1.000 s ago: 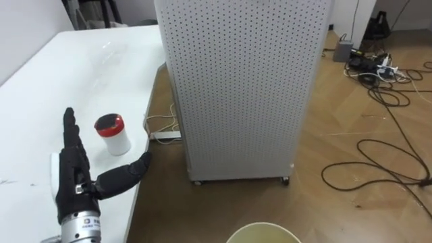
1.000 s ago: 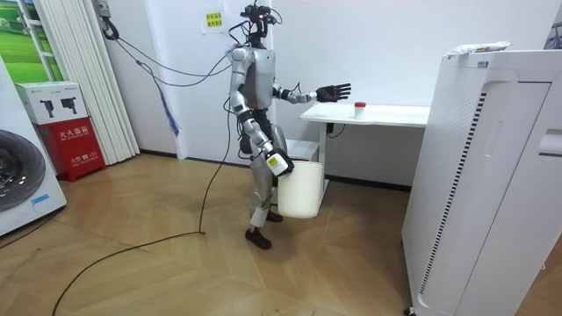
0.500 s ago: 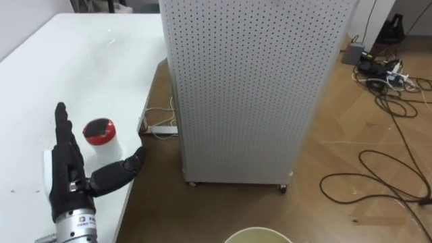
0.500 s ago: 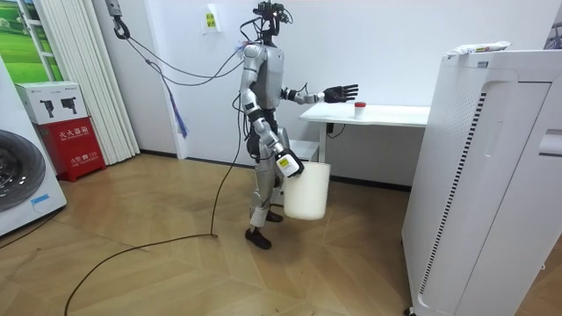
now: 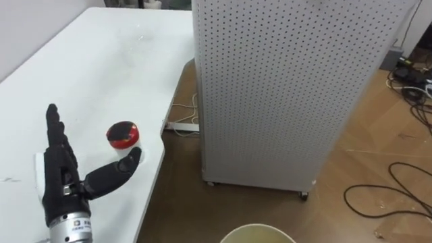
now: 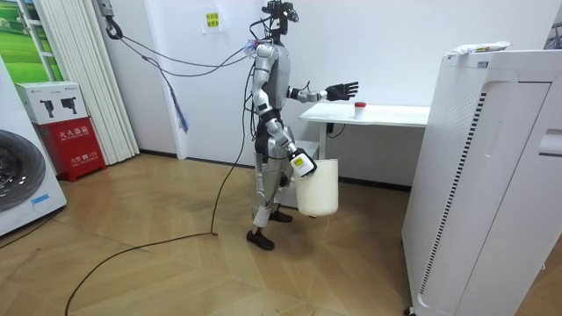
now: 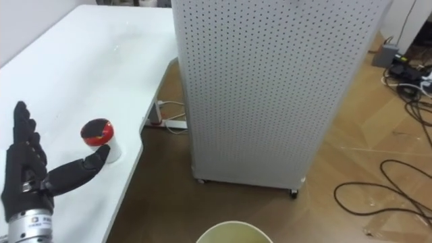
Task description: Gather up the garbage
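A white table (image 5: 101, 61) is taking up the left side of the eye views, bare across most of its top. The left hand (image 5: 62, 177) is hanging over its near part with fingers straight and released and the thumb spread out to the right, grasping nothing. Just past the thumb tip a small white jar with a red lid (image 5: 123, 137) is standing upright, close to the table's right edge where the edge curves inward. In the room view the hand is hovering above the tabletop and short of the jar, so the two are apart. Right of the table edge a narrow strip of wooden floor (image 5: 179, 196) is lying open, with a white power strip (image 5: 183, 126) and its cord at the far end. Beyond that strip a tall white perforated cabinet (image 5: 290, 88) is standing on small wheels, with its near corner facing the table. Further right the floor is opening out wider, with dark cables (image 5: 398, 196) looping across it. At the bottom edge the rim of a pale bucket (image 5: 258, 233) is showing. In the room view the robot is standing at the table's end with the bucket hanging at its right hand (image 6: 301, 161), beside its thigh. That hand is too small there for me to tell how its fingers are set.
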You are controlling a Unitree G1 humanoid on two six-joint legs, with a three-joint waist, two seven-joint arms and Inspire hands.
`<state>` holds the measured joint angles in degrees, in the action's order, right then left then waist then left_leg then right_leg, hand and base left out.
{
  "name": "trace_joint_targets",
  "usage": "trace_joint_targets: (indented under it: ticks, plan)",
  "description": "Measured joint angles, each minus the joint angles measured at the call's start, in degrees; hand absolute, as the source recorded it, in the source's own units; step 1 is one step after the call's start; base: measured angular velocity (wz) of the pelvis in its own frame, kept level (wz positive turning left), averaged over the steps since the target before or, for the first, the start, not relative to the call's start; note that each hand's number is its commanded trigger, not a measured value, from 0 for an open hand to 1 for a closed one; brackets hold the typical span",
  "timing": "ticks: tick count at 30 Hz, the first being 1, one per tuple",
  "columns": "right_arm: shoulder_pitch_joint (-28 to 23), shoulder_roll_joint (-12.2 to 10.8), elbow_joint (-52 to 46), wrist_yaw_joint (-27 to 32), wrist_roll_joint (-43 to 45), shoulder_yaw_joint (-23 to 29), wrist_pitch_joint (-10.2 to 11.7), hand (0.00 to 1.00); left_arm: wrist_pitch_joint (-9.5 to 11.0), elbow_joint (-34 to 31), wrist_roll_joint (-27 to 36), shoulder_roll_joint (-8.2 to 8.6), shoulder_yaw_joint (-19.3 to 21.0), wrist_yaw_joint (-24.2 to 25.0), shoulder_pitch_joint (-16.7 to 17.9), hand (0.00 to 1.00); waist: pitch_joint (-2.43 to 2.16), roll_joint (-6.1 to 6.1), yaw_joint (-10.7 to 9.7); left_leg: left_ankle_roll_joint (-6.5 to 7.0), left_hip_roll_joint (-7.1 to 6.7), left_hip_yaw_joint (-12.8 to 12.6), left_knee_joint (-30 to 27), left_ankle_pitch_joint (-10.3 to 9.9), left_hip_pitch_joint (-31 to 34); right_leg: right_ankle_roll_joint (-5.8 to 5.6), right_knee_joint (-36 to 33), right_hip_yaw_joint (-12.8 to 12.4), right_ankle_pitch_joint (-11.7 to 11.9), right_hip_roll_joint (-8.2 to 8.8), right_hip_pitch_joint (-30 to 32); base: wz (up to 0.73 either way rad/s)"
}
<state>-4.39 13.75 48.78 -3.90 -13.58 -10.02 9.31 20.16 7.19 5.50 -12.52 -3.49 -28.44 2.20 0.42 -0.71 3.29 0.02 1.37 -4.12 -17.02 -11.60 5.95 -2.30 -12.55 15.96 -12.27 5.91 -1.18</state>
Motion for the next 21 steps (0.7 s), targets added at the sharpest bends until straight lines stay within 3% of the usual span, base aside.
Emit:
trace_joint_targets:
  ticks: [16,21]
  plan:
    - [-0.37,0.61,0.08,-0.12,0.07,-0.14,-0.09,1.00,0.01,-0.46,0.06,0.00,0.07,-0.15,0.24,0.00,0.08,-0.03,0.46,-0.25,-0.36,1.11,0.88,0.17,-0.39,-0.01,-0.07,3.19,-0.01,-0.01,-0.68,0.05]
    - [-0.37,0.57,0.63,-0.58,0.16,-0.13,-0.11,1.00,0.16,-0.62,-0.01,0.00,0.21,-0.41,0.28,0.00,0.22,-0.30,0.90,-0.18,-0.31,1.16,0.69,0.22,-0.47,-0.03,-0.20,3.15,-0.03,0.02,-0.81,0.01]
